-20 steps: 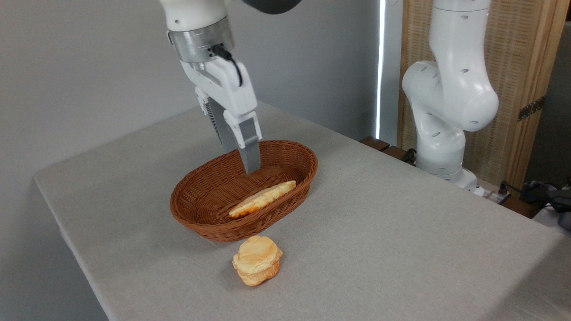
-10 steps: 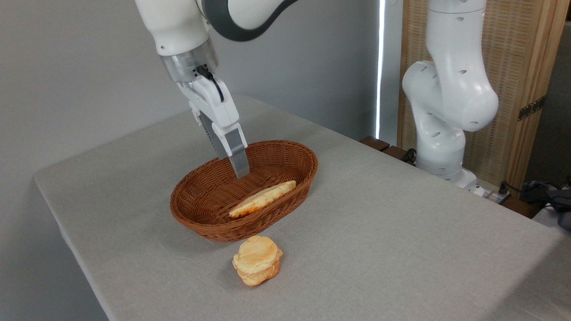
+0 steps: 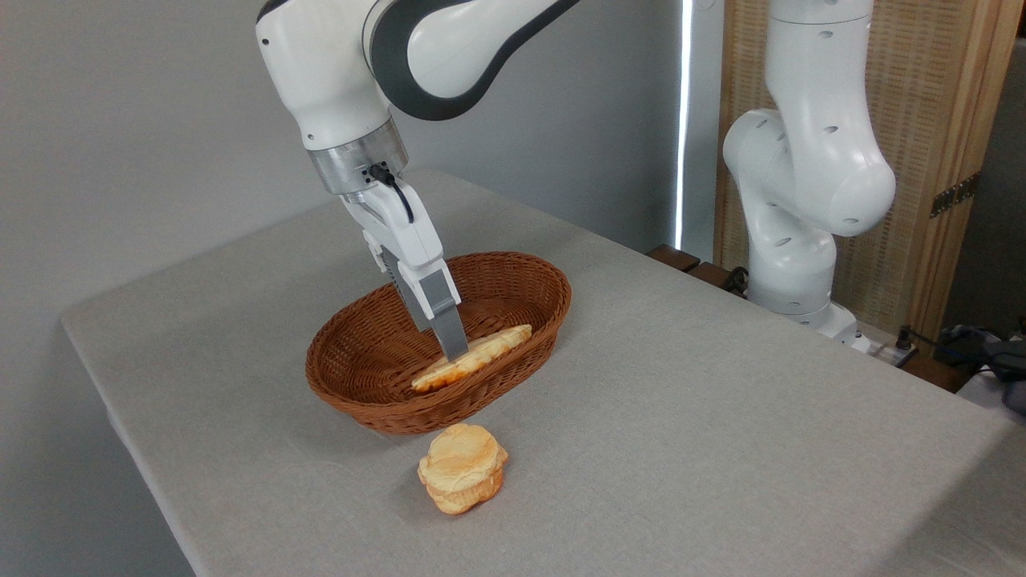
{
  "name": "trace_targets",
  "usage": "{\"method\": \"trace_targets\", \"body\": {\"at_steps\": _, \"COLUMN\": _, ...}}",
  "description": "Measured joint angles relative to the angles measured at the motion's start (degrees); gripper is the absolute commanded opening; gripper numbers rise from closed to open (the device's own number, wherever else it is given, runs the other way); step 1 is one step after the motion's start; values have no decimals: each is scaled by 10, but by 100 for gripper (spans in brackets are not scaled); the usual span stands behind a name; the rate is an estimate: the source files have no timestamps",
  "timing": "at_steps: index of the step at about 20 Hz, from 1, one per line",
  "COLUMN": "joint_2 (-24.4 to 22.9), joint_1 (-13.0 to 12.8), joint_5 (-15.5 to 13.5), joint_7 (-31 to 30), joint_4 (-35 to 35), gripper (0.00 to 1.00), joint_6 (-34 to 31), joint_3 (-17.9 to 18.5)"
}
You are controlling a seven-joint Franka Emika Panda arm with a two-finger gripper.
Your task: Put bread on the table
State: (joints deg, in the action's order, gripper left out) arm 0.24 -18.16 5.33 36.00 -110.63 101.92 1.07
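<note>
The bread [image 3: 473,357] lies in the basket [image 3: 377,377], not yet on the desk [image 3: 721,417]. The gripper [image 3: 455,353] reaches it; its jaws are spread. Lifting and placing remain.

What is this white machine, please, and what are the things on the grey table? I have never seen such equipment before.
The white machine is a robot arm. Its base stands at the right, behind the table. At its end is a gripper, a hand with two thin fingers. The picture comes from one fixed camera that looks down at the table from the front.

The table is covered with a light grey cloth. On it stands a brown oval wicker basket. Inside lies the bread, a long flat golden pastry. In front of the basket, on the cloth, sits a small round bun.

The gripper tips reach down to the bread in the basket. The fingers are not closed on it. Nothing is lifted.
</note>
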Motion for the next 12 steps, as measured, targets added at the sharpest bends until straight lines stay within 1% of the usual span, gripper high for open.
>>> {"method": "trace_targets", "body": {"at_steps": 4, "joint_2": 1, "joint_1": 0, "joint_5": 11, "joint_7": 0, "joint_4": -8, "gripper": 99, "joint_6": 0, "joint_3": 0}}
{"method": "trace_targets", "body": {"at_steps": 8, "joint_2": 6, "joint_1": -1, "joint_5": 12, "joint_7": -3, "joint_4": -13, "gripper": 99, "joint_6": 0, "joint_3": -2}}
{"method": "trace_targets", "body": {"at_steps": 12, "joint_2": 16, "joint_1": -2, "joint_5": 12, "joint_7": -12, "joint_4": -13, "gripper": 99, "joint_6": 1, "joint_3": -12}}
